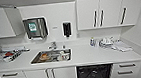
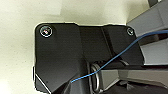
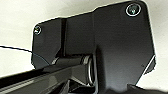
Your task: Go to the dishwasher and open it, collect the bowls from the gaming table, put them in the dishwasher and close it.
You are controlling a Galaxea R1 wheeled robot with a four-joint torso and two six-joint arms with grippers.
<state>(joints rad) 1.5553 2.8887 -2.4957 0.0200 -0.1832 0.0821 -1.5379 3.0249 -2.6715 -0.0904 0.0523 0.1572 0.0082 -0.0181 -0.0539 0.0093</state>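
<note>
Robot's parked facing the kitchen counter, with the sink (image 1: 51, 56) as the anchor. The dishwasher (image 1: 94, 74) sits below the countertop, just right of the sink, and reads as a dark opening, so I'd guess it's already open. Something orange lies in the sink, too blurry to call a bowl. Can't tell whether either gripper is clenched or released. Risk: if the door is hanging down low out of view, driving closer could bump it.
</note>
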